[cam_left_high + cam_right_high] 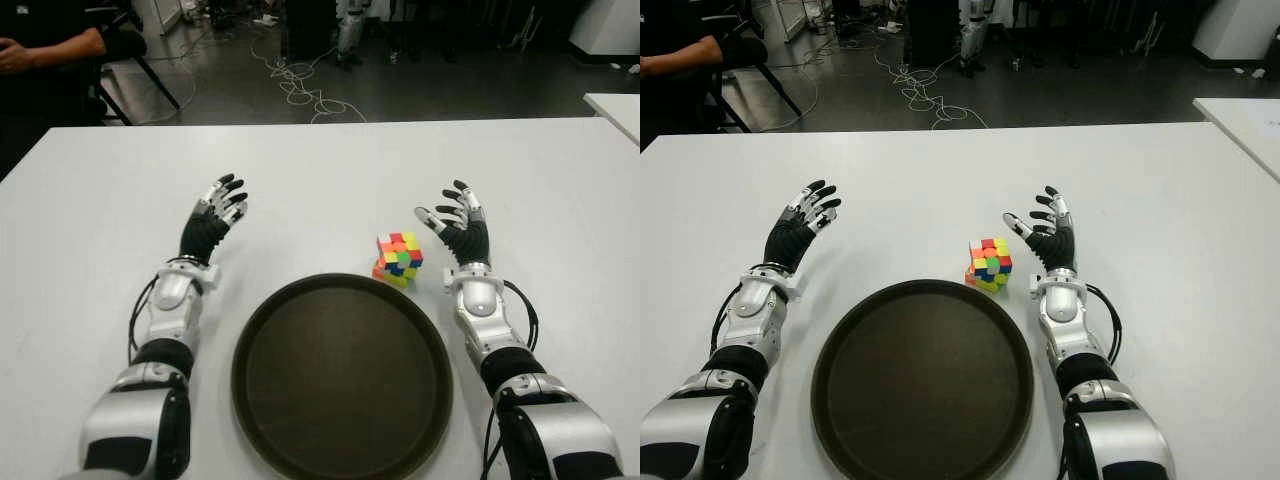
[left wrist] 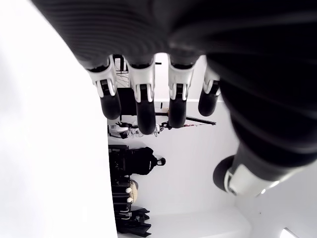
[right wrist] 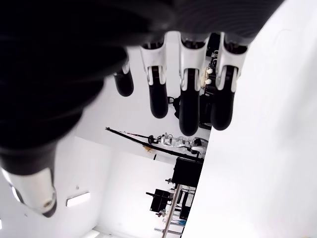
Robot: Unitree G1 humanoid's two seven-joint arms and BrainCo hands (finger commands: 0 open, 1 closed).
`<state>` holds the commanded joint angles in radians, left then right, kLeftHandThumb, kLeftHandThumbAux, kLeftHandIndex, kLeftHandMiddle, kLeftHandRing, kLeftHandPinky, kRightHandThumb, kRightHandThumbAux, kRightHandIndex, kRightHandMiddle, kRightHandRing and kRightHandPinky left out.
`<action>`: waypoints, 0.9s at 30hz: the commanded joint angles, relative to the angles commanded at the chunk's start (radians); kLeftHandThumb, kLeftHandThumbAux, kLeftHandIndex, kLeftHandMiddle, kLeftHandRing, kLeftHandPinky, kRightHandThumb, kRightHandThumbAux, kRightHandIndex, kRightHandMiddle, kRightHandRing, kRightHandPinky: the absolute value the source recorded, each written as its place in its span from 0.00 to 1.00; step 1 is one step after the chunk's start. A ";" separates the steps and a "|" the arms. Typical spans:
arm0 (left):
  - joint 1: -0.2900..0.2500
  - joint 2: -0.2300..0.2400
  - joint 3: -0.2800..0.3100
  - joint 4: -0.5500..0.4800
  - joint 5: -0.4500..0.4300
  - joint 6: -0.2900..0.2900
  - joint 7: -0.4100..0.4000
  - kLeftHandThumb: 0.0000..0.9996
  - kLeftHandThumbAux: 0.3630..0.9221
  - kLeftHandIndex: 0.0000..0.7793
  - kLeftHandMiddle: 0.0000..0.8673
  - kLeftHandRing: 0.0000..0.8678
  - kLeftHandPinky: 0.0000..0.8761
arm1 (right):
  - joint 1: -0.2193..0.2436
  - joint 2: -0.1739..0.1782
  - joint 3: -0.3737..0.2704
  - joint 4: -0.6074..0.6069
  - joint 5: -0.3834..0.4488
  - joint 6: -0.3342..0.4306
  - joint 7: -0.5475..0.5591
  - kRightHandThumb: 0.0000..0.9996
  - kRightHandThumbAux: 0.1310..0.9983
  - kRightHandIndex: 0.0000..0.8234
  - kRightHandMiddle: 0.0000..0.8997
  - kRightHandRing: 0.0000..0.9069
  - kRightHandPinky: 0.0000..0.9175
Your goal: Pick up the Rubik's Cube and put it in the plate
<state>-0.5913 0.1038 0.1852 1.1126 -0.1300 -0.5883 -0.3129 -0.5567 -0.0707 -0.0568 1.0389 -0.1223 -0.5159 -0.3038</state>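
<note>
The cube [image 1: 398,259] sits on the white table [image 1: 320,160], touching or just beyond the far right rim of the dark round plate [image 1: 342,378], tilted with one corner toward the robot. The right hand [image 1: 456,222] is much the nearer, just to the cube's right, palm toward it, fingers spread and holding nothing. The left hand [image 1: 214,217] shows well apart to the left of the plate, fingers also spread and empty. The grasp looks like the right hand's job.

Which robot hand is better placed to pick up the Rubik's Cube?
Probably the right robot hand: open, just right of the Rubik's Cube. The left robot hand, also open, shows farther off, left of the plate.
</note>
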 joint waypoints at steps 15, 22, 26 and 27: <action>0.001 0.005 -0.010 0.000 0.007 -0.004 0.004 0.04 0.48 0.11 0.18 0.15 0.13 | -0.001 0.002 0.000 0.002 0.005 0.006 0.003 0.08 0.54 0.16 0.25 0.31 0.36; -0.001 0.008 -0.015 0.001 0.010 -0.002 0.010 0.04 0.51 0.12 0.19 0.15 0.12 | -0.003 0.002 0.000 0.003 0.004 0.007 0.000 0.08 0.54 0.18 0.26 0.31 0.36; 0.000 0.007 -0.015 0.001 0.008 0.003 0.011 0.04 0.54 0.11 0.18 0.14 0.12 | -0.003 0.003 -0.001 0.005 0.005 0.004 -0.001 0.08 0.54 0.17 0.26 0.31 0.37; 0.000 0.007 -0.015 0.001 0.008 0.003 0.011 0.04 0.55 0.11 0.18 0.14 0.11 | -0.003 0.004 -0.001 0.005 0.006 0.005 0.000 0.08 0.54 0.17 0.26 0.31 0.37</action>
<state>-0.5912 0.1108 0.1705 1.1134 -0.1220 -0.5856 -0.3022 -0.5598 -0.0672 -0.0583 1.0435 -0.1167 -0.5112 -0.3039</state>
